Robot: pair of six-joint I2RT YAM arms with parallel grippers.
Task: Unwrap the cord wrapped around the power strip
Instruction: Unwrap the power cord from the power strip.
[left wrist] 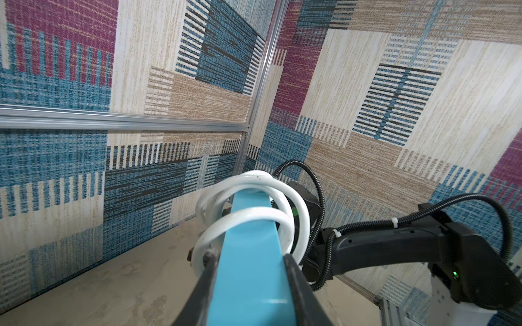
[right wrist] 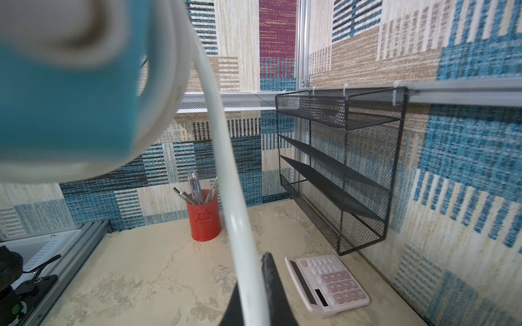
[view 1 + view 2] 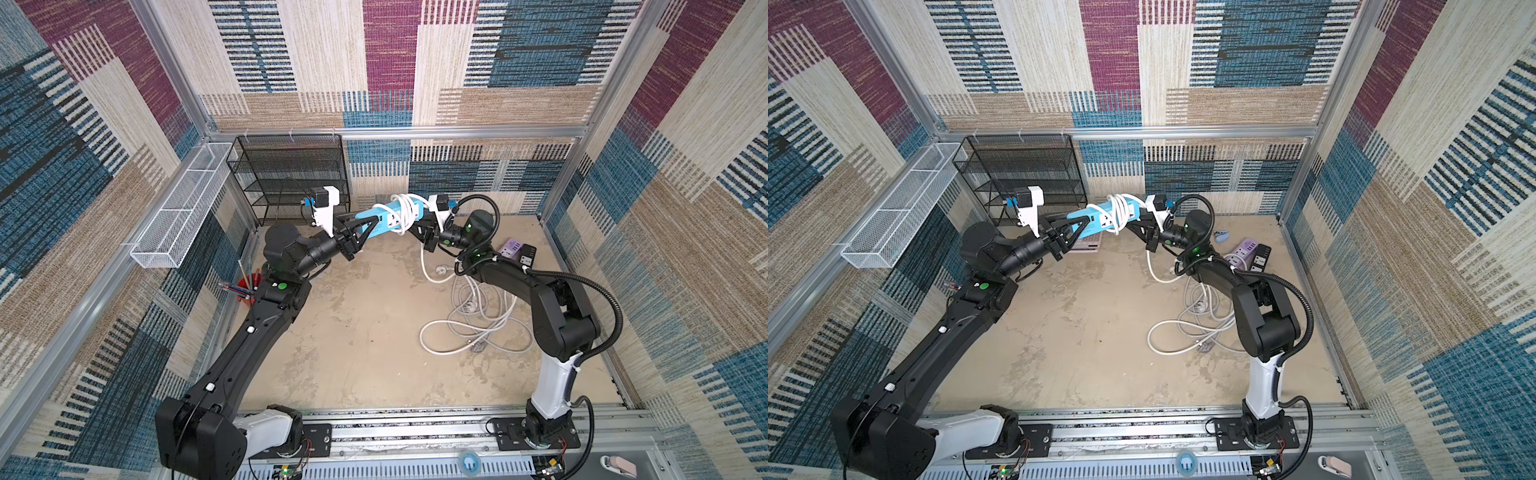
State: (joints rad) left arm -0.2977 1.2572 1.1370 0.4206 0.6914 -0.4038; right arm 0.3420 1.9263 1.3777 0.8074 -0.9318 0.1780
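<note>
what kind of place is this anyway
Likely a mock office desk inside a robot test cell: black mesh shelf, red pen cup, calculator, with carpet-tile walls on an aluminium frame.

- The power strip (image 3: 376,216) is light blue, with a white socket face.
- The cord (image 3: 405,212) is white.
- The counter (image 3: 353,340) is beige with mottled stains.
- The walls (image 3: 390,62) show a patchwork of blue, magenta, cream and brown, partly striped.
- The rack (image 3: 291,183) is black mesh and the basket (image 3: 183,208) is white mesh.
- The pen cup (image 2: 205,220) is red.
- The calculator (image 2: 330,282) is white with pink keys.
</note>
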